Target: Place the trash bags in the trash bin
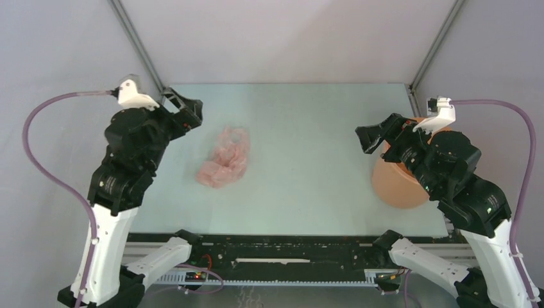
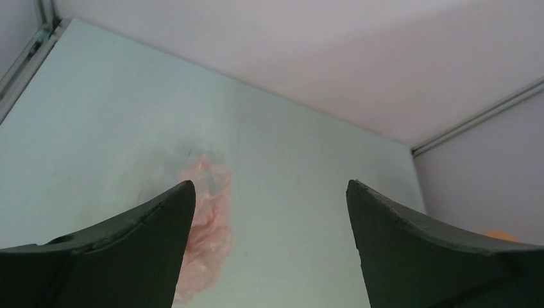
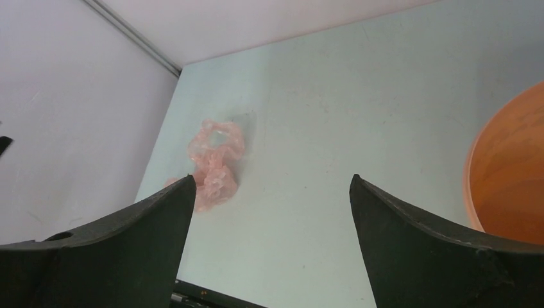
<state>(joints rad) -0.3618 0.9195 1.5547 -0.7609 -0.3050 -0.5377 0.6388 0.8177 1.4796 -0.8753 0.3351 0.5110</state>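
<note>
The trash bag [image 1: 224,158], a crumpled pale-pink film, lies on the table left of centre. It also shows in the left wrist view [image 2: 204,226] and the right wrist view [image 3: 215,165]. The trash bin [image 1: 401,183], an orange-tan bucket, stands at the right side, partly hidden under my right arm; its rim shows in the right wrist view [image 3: 507,179]. My left gripper [image 1: 186,109] is open and empty, above the table left of the bag. My right gripper [image 1: 372,136] is open and empty, beside the bin's left side.
The pale green table [image 1: 308,128] is enclosed by grey walls with metal corner posts [image 1: 138,42]. A black rail [image 1: 289,253] runs along the near edge between the arm bases.
</note>
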